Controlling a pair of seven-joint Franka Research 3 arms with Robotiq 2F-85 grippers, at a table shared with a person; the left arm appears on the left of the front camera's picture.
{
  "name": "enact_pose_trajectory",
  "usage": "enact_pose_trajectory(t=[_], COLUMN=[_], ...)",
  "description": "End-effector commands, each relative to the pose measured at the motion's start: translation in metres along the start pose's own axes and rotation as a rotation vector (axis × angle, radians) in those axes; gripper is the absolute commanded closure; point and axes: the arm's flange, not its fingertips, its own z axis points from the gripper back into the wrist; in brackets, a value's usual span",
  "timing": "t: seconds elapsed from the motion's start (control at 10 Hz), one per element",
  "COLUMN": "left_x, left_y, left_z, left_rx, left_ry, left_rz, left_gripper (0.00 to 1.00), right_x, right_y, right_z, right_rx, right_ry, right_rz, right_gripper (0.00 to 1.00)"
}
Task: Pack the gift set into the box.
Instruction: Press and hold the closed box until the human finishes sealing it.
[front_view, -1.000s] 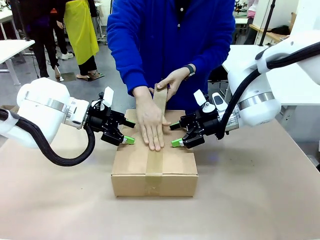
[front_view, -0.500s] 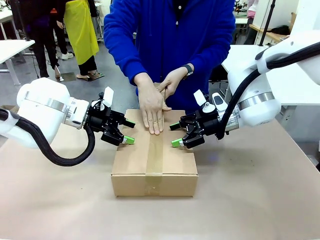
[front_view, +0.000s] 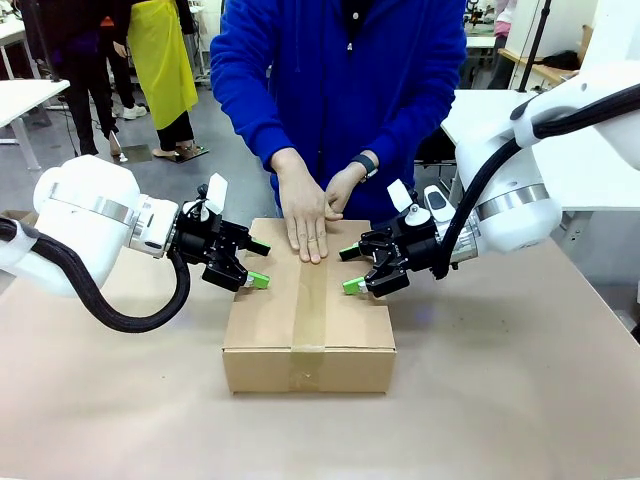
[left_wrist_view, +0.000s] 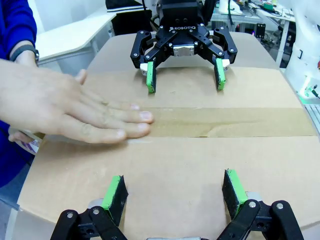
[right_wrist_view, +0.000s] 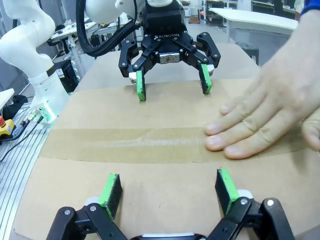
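The box (front_view: 262, 322) lies closed in the middle of the table, with brown tape (front_view: 311, 305) running along its centre seam. The gift set is hidden. A person in a blue top presses one flat hand (front_view: 305, 225) on the tape at the far end, the other hand beside it. My left gripper (front_view: 261, 264) rests open on the left flap, and my right gripper (front_view: 349, 270) rests open on the right flap. In the left wrist view my left gripper (left_wrist_view: 174, 176) faces the right gripper (left_wrist_view: 185, 87) across the tape (left_wrist_view: 220, 122). The right wrist view shows my right gripper (right_wrist_view: 167, 175) opposite the left gripper (right_wrist_view: 173, 94).
Brown paper covers the table (front_view: 500, 400) around the box, with free room in front and to both sides. The person stands close against the far edge. White tables and other people are farther back.
The person's flat hand has slid back along the tape from mid-box to the far end, and the other hand has come down from holding the tape up. Both grippers have stayed put.
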Motion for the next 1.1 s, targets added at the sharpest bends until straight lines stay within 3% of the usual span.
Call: enact_pose_trajectory(t=[0.0,1.0], left_x=[0.0002,0.0002], left_y=[-0.0018,-0.0018], left_z=[0.0001,0.0001], left_rx=[0.003,0.003], left_ry=[0.008,0.008], left_rz=[-0.004,-0.004], left_gripper=[0.00,0.00], right_x=[-0.0005,-0.0005], right_y=[-0.0003,-0.0003], right_z=[-0.0002,-0.0002], right_rx=[-0.003,-0.003], right_ry=[0.003,0.003], right_rz=[0.000,0.000], right_gripper=[0.00,0.00])
